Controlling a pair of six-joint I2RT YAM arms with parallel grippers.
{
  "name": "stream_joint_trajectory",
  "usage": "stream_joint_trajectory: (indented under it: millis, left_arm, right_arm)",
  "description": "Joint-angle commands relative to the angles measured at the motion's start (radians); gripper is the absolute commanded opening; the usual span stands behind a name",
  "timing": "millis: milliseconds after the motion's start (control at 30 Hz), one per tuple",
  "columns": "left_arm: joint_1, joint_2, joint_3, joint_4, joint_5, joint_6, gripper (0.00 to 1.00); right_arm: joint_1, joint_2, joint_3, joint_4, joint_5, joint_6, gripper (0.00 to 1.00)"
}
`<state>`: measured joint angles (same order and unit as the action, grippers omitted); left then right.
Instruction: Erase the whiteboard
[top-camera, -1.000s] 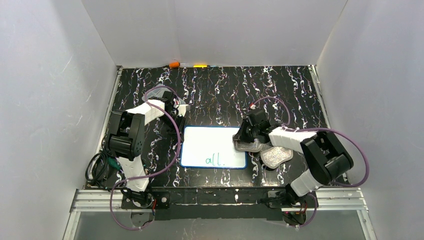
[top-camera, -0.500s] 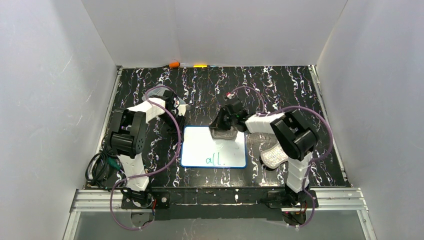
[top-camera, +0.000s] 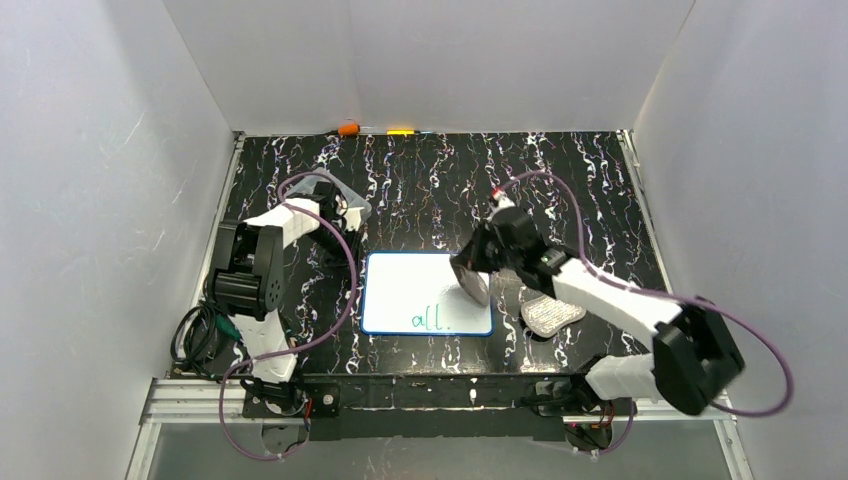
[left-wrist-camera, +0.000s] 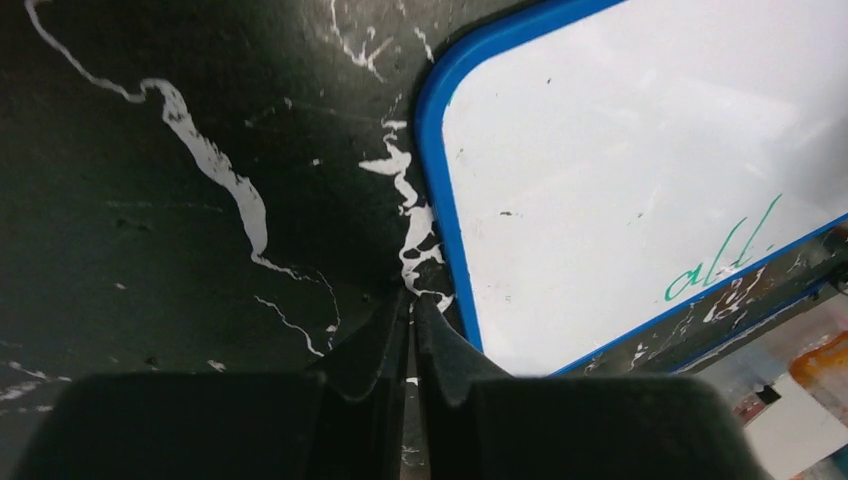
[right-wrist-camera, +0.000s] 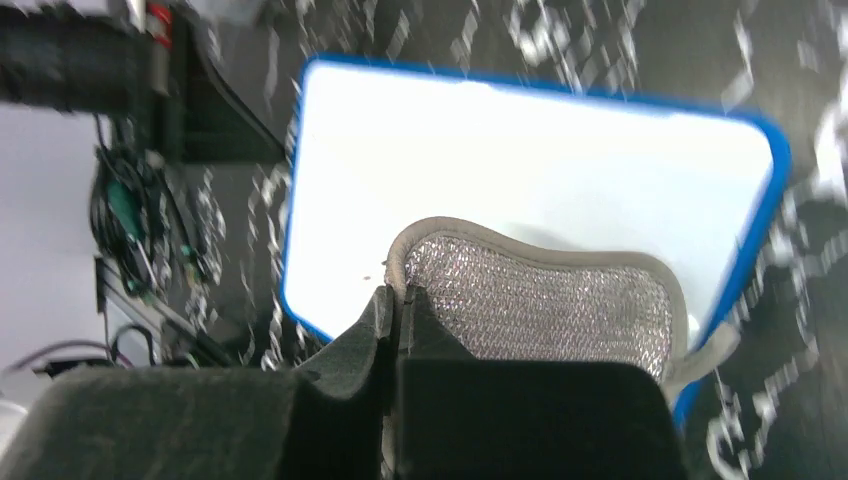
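Whiteboard (top-camera: 415, 285) under outstretched right arm — right end effector (right-wrist-camera: 395, 300) clenched on grey pad (right-wrist-camera: 540, 300) — left end effector (left-wrist-camera: 411, 312) closed.

Place: robot lab test cell
Walls: plain white panels (top-camera: 100, 200) on three sides
Surface: black marbled table (top-camera: 580, 180)
Rig: aluminium rail (top-camera: 190, 400) at near edge, looped cables (top-camera: 195, 340)

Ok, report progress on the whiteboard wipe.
Done: most of the whiteboard is bare white. In hand: the right jaws are shut on a grey pad at the board's right side; contact is unclear. Left: the green writing "all." near the near edge is not yet wiped.
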<state>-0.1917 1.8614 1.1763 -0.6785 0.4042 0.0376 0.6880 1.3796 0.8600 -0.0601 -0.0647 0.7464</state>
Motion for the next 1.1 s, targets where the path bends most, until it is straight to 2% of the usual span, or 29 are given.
stream_joint_trajectory:
  millis: [0,133,233,467,600,700,900,1067]
  left_arm:
    - [0.003,-0.095,-0.07,-0.023,0.024,0.029,0.15]
    - [-0.009,-0.112,-0.119,-0.02,0.023,0.049,0.28]
    - [-0.019,-0.089,-0.126,-0.017,0.012,0.059,0.32]
    - [-0.056,-0.046,-0.114,0.0,-0.026,0.072,0.36]
    - [-0.058,-0.028,-0.103,0.005,-0.041,0.076,0.37]
    - [-0.061,-0.019,-0.1,0.014,-0.058,0.081,0.35]
    - [-0.061,0.018,-0.08,0.019,-0.102,0.079,0.18]
    - [-0.064,0.027,-0.068,0.022,-0.107,0.072,0.17]
  right_arm:
    - [0.029,-0.159,-0.229,-0.086,0.035,0.091,0.01]
    - [0.03,-0.235,-0.373,-0.046,0.055,0.136,0.01]
    - [0.03,-0.197,-0.408,-0.018,0.059,0.137,0.01]
    - [0.029,-0.093,-0.386,0.075,0.106,0.127,0.01]
    - [0.004,-0.088,-0.333,0.042,0.126,0.1,0.01]
    - [-0.035,-0.107,-0.306,0.026,0.122,0.082,0.01]
    - [-0.066,-0.071,-0.251,0.005,0.109,0.048,0.01]
    - [-0.067,0.006,-0.206,0.016,0.101,0.026,0.01]
